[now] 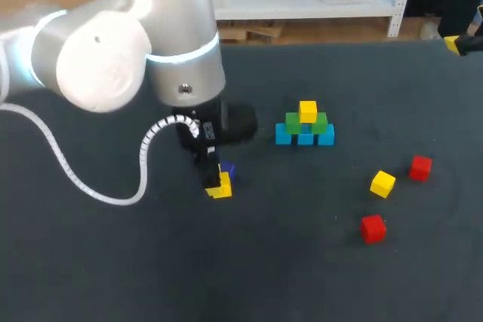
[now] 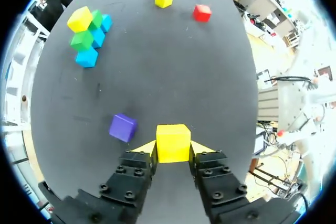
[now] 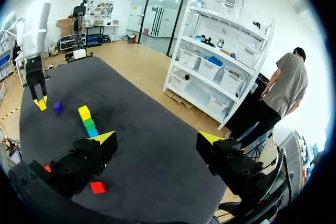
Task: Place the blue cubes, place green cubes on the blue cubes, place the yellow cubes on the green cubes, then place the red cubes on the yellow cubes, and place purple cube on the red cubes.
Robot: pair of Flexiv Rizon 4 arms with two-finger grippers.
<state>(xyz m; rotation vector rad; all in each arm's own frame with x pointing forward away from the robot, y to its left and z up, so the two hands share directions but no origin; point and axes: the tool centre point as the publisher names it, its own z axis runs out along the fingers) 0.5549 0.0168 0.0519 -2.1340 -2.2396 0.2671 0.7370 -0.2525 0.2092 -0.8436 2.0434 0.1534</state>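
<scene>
The left gripper (image 2: 173, 149) is pinching a yellow cube (image 2: 173, 140): both yellow tips press its opposite sides, square on. The cube is lifted off the surface (image 1: 113, 262); how far, I cannot tell. A purple cube (image 2: 123, 127) lies just beside the gripper's one finger, apart from it and from the held cube.

What the next move turns on is where the stack (image 1: 304, 127) lies from this gripper: ahead of it and off to the purple cube's side, well apart, with bare surface between. The stack has three blue cubes (image 1: 304, 139) in a row, two green cubes (image 1: 293, 123) on them and one yellow on top. The row's long axis runs away from the gripper at a slant in the left wrist view, so the held cube's faces are likely not lined up with it, and a wrist turn may be needed before setting it down.

The right gripper (image 3: 156, 137) is spread wide with nothing in it, and the stack is far ahead of it. The left arm is clearly the nearer one. Two red cubes (image 1: 420, 167) and a loose yellow (image 1: 383, 183) lie beyond the stack from the left gripper.
</scene>
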